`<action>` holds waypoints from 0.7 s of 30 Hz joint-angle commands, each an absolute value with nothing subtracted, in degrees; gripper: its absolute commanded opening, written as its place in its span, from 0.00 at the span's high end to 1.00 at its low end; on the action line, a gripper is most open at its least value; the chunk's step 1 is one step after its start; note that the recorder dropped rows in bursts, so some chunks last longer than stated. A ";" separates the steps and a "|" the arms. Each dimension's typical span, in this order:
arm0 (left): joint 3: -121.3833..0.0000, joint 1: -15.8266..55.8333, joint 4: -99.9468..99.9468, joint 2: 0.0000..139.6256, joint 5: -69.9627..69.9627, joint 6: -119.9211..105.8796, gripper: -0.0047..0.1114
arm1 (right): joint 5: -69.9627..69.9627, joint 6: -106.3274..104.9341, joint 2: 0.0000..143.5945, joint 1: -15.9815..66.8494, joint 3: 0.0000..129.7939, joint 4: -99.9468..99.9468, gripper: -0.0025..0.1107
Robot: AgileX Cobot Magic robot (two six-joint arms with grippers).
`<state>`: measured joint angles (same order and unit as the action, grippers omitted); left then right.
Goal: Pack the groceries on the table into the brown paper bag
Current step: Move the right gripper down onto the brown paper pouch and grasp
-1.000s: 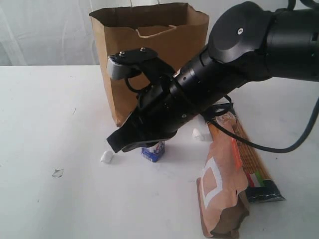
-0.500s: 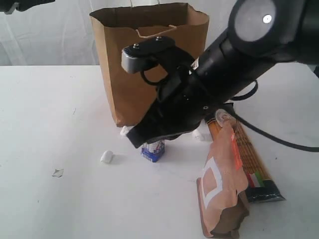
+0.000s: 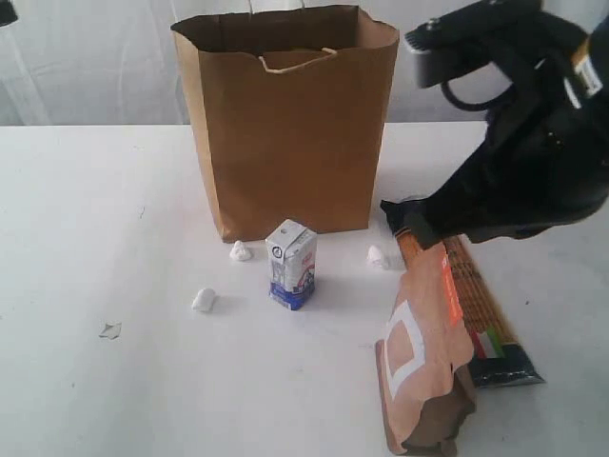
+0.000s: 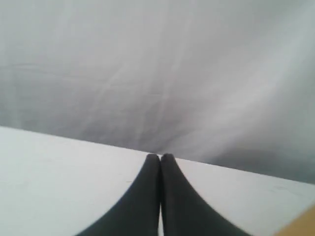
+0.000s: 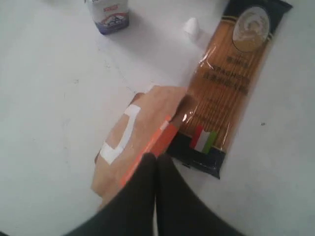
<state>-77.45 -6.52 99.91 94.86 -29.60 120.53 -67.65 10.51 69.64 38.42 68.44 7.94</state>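
1. Left gripper (image 4: 160, 158): smooth black fingers pressed together, empty.
2. Brown paper bag (image 3: 285, 124): creased kraft, rectangular, upright; its contents cannot be seen.
3. Carton (image 3: 291, 265): glossy, boxy, upright on the white table (image 3: 95, 238) just before the bag.
4. Matte pouch (image 3: 423, 362) partly overlaps the flat, shiny spaghetti pack (image 3: 481, 305).
5. Right gripper (image 5: 156, 158): fingers together, empty, above the pouch.

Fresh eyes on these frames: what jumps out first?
The brown paper bag stands open at the back of the table, with the small white-blue carton upright just in front of it. On the right, the bulky black right arm points its shut claw down toward the brown-orange pouch, which lies against the long spaghetti pack.
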 commanded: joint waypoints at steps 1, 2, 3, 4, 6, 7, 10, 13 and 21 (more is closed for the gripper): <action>-68.34 -6.70 99.95 88.54 -11.53 120.70 0.96 | -69.96 14.52 68.10 38.24 68.56 7.50 0.98; -65.74 -6.70 99.95 87.13 -8.39 119.33 0.96 | -69.96 14.52 68.10 38.24 68.56 7.47 0.96; -63.04 -6.70 99.95 85.78 -5.69 117.61 0.96 | -69.96 14.52 68.22 38.24 68.56 7.47 0.94; -60.84 -6.58 99.95 84.37 -3.69 116.11 0.96 | -69.96 14.52 68.49 38.24 68.56 7.47 0.92; -55.19 -6.58 99.95 81.56 0.00 111.72 0.96 | -69.96 14.11 69.17 38.24 68.51 7.58 0.83; -52.46 -6.58 99.95 80.44 0.73 109.92 0.96 | -69.96 13.82 69.73 38.24 68.51 7.58 0.78; -44.76 -6.58 99.95 75.57 1.16 107.64 0.96 | -69.20 13.44 71.31 38.24 66.97 7.85 0.56; -38.60 -6.58 99.95 70.64 0.00 107.91 0.96 | -65.06 15.82 73.46 38.24 64.12 10.16 0.30; -26.63 -6.58 99.95 62.93 -5.23 107.67 0.96 | -62.13 23.19 80.86 38.24 62.45 9.55 0.15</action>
